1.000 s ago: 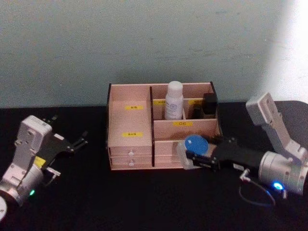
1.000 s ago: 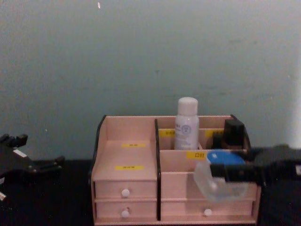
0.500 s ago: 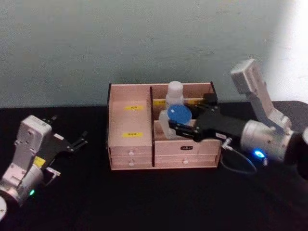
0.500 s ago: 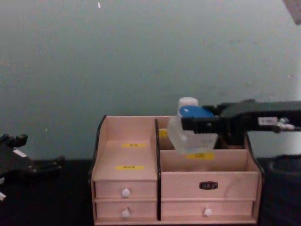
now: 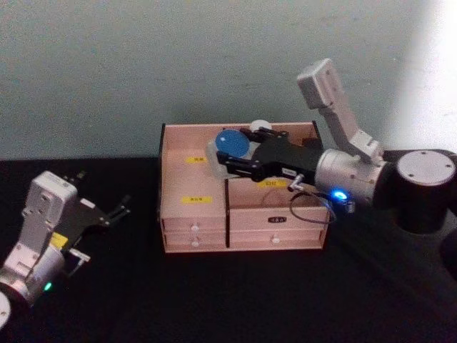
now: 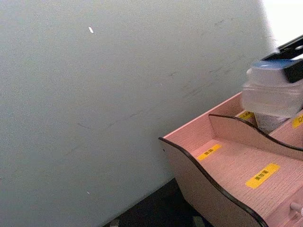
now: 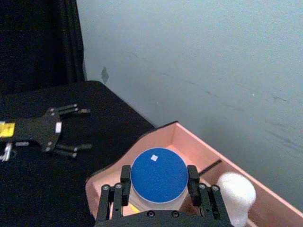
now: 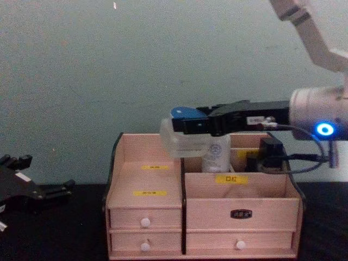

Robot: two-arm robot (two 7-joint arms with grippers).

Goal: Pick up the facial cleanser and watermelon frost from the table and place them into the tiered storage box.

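A pale grey-green wall (image 5: 107,64) rises behind the black table (image 5: 214,300), brightly lit at its right edge.

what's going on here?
The right pincer is shut on a blue-lidded jar, holding it in the air above the back of the tiered storage box, roughly over the centre divider; it is not set down yet. A white bottle stands in a rear compartment. The left pincer sits open, off to the left.

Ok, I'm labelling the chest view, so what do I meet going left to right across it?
Left gripper held above the table → blue-lidded jar, clamped in the jaws of the right gripper above the box → white bottle → black bottle → blue light on the right arm.
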